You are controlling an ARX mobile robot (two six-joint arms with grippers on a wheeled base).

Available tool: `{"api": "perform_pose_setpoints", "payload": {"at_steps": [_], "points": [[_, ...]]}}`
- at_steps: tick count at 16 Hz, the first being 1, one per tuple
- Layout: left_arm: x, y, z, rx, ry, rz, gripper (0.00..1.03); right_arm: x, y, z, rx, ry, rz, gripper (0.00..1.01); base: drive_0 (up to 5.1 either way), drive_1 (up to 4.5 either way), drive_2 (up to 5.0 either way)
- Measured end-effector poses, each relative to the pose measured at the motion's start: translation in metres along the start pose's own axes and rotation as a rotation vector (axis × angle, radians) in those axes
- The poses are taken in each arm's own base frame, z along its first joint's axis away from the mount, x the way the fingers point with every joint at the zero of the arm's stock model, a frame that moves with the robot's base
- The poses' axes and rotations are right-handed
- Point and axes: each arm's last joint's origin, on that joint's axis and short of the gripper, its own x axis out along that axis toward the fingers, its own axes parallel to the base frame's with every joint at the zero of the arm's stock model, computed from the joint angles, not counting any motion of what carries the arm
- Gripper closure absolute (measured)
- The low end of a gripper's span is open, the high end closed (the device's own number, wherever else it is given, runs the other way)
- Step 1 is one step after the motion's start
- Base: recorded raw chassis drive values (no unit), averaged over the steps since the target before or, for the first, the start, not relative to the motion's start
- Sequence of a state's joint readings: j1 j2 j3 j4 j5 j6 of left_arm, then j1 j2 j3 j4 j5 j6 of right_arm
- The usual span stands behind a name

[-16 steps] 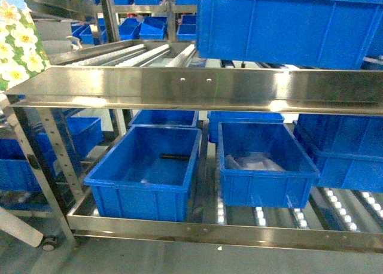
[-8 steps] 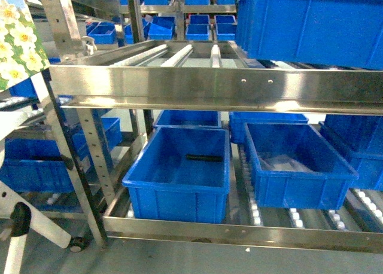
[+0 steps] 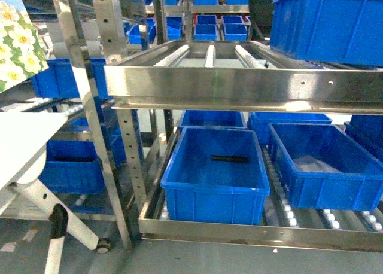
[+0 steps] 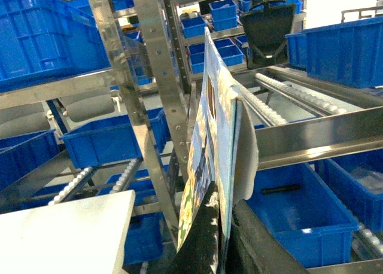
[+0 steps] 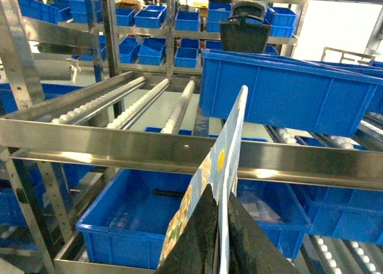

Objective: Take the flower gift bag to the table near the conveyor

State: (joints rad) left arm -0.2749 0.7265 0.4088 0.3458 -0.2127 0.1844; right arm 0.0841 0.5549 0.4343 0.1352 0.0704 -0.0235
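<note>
The flower gift bag (image 3: 18, 43) showed at the far left edge of the head view, its white-and-yellow blossom print raised above the corner of the white table (image 3: 21, 145), which reached in from the left on a slanted white leg. The steel conveyor (image 3: 239, 85) stood just beside the table to the right, its upper level carrying sloping tracks of white rollers behind a bright front rail. In the left wrist view the left gripper (image 4: 224, 238) was clenched on the bag (image 4: 209, 142), whose thin printed edge rose upright between the dark fingers (image 4: 200, 238), with a pale flap curling off to the right; the table corner (image 4: 66, 232) lay low at left and the rack upright stood close behind the bag. In the right wrist view the right gripper (image 5: 221, 238) likewise pinched the bag (image 5: 230, 142) edge-on, the panel standing up in front of the conveyor rail (image 5: 119, 145). On the lower level sat a blue bin (image 3: 215, 172) holding a small black bar (image 3: 229, 158), with a second blue bin (image 3: 323, 169) just beside it to the right. A large blue bin (image 3: 329, 23) rested on the upper level at right
</note>
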Motion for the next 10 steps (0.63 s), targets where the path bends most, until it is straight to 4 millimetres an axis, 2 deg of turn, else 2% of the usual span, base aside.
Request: {"api": "perform_pose_setpoints", "payload": {"at_steps": [10], "points": [[0.0, 0.0, 0.0, 0.0, 0.0, 0.0, 1.01, -0.0001, 0.0, 0.0002, 0.0, -0.002, 0.0, 0.98, -5.0, 2.38, 2.4]]}}
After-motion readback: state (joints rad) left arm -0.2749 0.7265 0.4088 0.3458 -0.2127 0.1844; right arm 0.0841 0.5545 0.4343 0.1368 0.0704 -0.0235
